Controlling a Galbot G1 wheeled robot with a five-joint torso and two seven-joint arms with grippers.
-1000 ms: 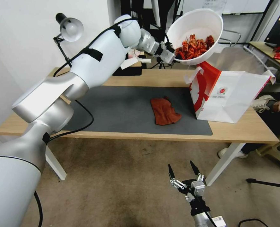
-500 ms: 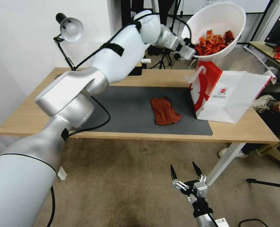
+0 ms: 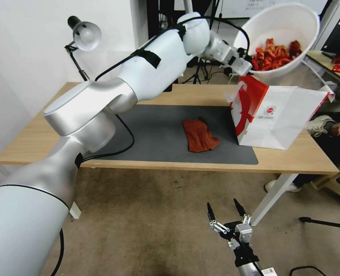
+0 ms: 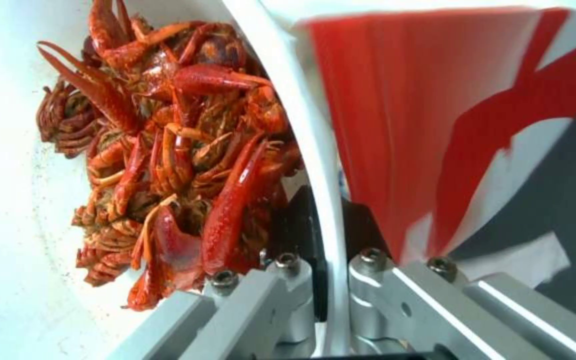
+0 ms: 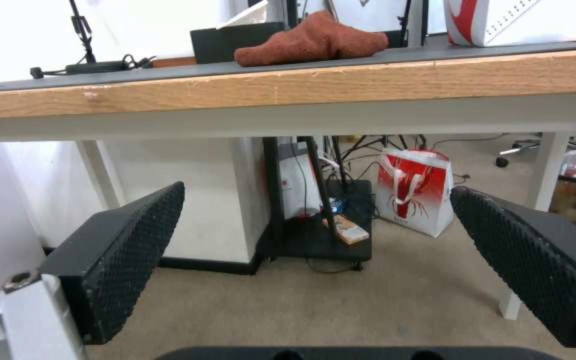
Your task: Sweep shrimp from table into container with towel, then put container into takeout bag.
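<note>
- My left hand (image 3: 248, 68) pinches the container (image 3: 283, 23) rim, shrimp (image 3: 275, 54) inside, poised just above the takeout bag (image 3: 281, 115) mouth.
- Right hand (image 3: 224, 209) hangs wide, near me, below the worktop (image 3: 304, 155).

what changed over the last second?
The left gripper, clamped on the container's rim, has carried the bowl of shrimp rightward to above the takeout bag's opening. The towel, bag and table stayed put. The right gripper remains parked low and open, below the table edge.
</note>
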